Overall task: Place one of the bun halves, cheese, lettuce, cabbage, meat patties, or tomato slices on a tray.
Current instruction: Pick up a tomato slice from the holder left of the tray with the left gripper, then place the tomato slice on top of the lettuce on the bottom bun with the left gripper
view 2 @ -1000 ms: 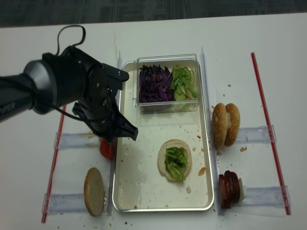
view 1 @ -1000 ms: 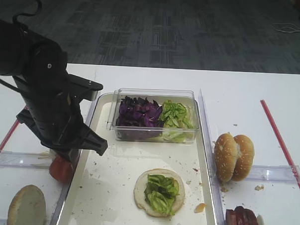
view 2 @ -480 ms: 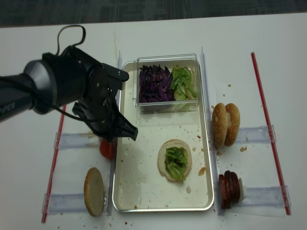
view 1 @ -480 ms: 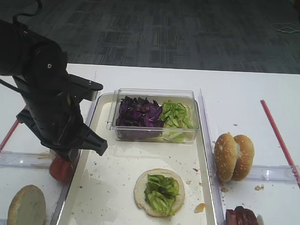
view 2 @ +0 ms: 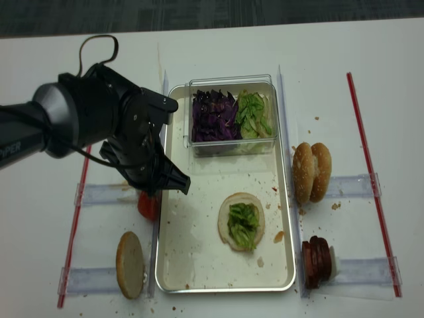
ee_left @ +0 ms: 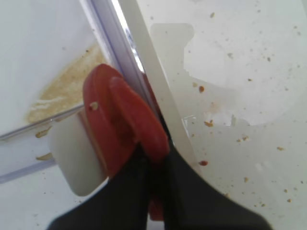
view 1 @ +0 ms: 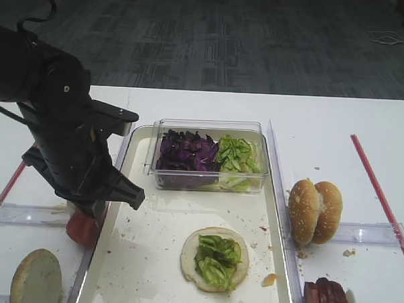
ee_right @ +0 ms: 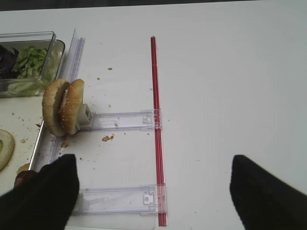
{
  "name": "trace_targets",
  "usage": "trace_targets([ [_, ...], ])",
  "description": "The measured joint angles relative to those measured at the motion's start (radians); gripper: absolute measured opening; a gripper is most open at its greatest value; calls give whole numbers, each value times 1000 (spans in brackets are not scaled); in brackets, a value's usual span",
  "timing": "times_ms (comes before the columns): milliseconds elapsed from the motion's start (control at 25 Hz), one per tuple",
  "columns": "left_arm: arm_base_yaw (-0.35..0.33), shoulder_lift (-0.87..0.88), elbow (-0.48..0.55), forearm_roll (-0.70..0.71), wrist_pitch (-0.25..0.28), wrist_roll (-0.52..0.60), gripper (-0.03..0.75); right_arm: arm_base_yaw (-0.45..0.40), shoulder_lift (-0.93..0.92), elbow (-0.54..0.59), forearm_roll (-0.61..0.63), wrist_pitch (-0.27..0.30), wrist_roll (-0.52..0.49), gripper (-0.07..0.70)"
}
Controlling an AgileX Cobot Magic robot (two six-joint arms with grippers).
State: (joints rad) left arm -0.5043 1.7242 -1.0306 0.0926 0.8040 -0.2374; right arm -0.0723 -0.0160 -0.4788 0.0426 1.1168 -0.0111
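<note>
From my left wrist camera, the left gripper (ee_left: pixel 151 191) is pinched shut on the front one of the tomato slices (ee_left: pixel 127 120) — two glossy red discs standing on edge against a white block, just outside the tray (ee_left: pixel 230 96) rim. The high views cannot show this grip; there the bulky black arm hides the fingers, and only a red sliver of tomato (view 1: pixel 83 227) peeks out below it, beside the tray's left edge.

The right gripper (ee_right: pixel 153 191) appears only in its own wrist view, as two dark blurred fingertips (ee_right: pixel 45 191) at the lower corners, spread wide with nothing between them, above the bare white table (ee_right: pixel 230 72).

On the crumb-speckled white tray lies one of the bun halves (view 1: pixel 214 258), cut face up, topped with light green lettuce (view 1: pixel 216 258). A clear plastic box (view 1: pixel 208 155) at the tray's far end holds dark purple cabbage (view 1: pixel 185 151) on the left and more shredded lettuce on the right. Sesame-seeded bun halves (view 1: pixel 315 211) stand on edge right of the tray; another half (view 1: pixel 35 277) lies at lower left. The meat patties (view 2: pixel 317 260) show whole in the overhead view — the other high view cuts them off. I see no cheese clearly.
</note>
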Motion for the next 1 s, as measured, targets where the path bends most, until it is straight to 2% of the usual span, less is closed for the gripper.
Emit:
trace_targets([
  [800,0,-110,0,-3,20,4,54,0,0,0,0,0,0,663],
  [920,0,-110,0,-61,23,54,54,0,0,0,0,0,0,664],
  [1000,0,-110,0,-160,25,136,54,0,0,0,0,0,-2,663],
])
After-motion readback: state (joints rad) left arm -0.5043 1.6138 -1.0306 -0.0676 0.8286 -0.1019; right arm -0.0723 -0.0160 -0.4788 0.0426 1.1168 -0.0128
